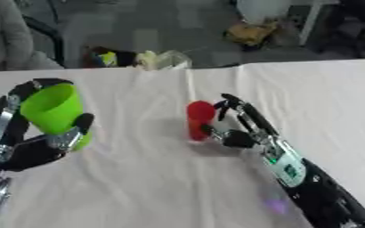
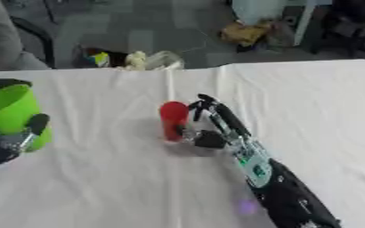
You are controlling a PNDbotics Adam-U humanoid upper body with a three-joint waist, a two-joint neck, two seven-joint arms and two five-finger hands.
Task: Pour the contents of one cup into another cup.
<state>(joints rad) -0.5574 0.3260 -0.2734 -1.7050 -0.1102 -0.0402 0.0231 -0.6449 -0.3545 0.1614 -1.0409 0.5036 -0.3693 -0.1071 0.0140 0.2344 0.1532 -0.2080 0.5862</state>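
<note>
The left robot hand [image 1: 42, 147], fingers curled round it, holds a green cup [image 1: 54, 110] above the tabletop [image 1: 162, 187]. The right robot hand [image 1: 234, 129] closes on the standing red cup [image 1: 200, 119]. Next, by appearances: bring the cups together and tip one.

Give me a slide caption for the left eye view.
Left hand holds green cup; right hand touches red cup.

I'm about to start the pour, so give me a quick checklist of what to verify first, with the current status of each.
1. Left hand curled round the green cup: ok.
2. Green cup lifted off the white tablecloth: ok.
3. Red cup upright on the cloth: ok.
4. Right hand steadying the red cup: touching it; grip cannot tell.
5. Green cup over the red cup: not ok, well to its left.
6. Contents in either cup: cannot tell.
</note>
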